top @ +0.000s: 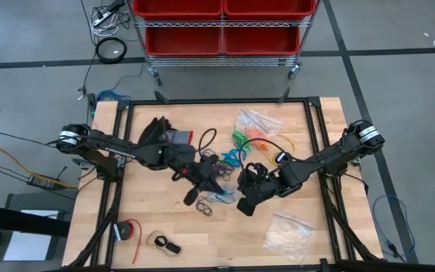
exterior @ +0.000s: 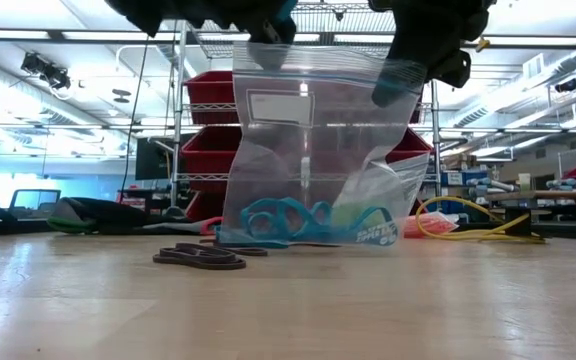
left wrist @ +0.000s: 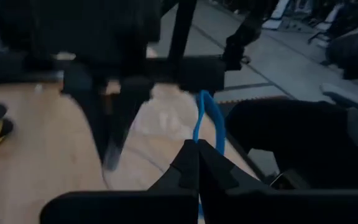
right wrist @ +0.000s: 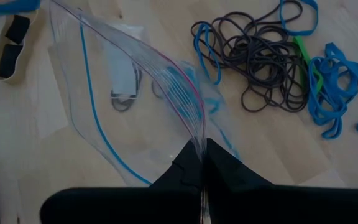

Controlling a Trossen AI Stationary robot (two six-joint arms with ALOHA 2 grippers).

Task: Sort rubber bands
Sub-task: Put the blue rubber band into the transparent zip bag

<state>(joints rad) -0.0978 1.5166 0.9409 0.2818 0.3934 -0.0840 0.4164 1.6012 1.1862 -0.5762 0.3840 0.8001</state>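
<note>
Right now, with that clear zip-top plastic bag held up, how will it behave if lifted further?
Likely floppy: the clear zip-top plastic bag hangs creased from the shut right gripper pinching its rim. Probably light, though the blue rubber bands pooled inside sag the bottom onto the wooden table. Its thin film may slip from a narrow pinch.

blue rubber bands [right wrist: 331, 102], black rubber bands [right wrist: 260, 56], clear bag [exterior: 318, 140]

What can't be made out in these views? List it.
- Low view: the top edge cuts off most of the arm that holds the clear bag.
- Left wrist view: blur hides what lies beyond the left hand and its blue band.
- High view: the arms cover the bag's mouth.
</note>
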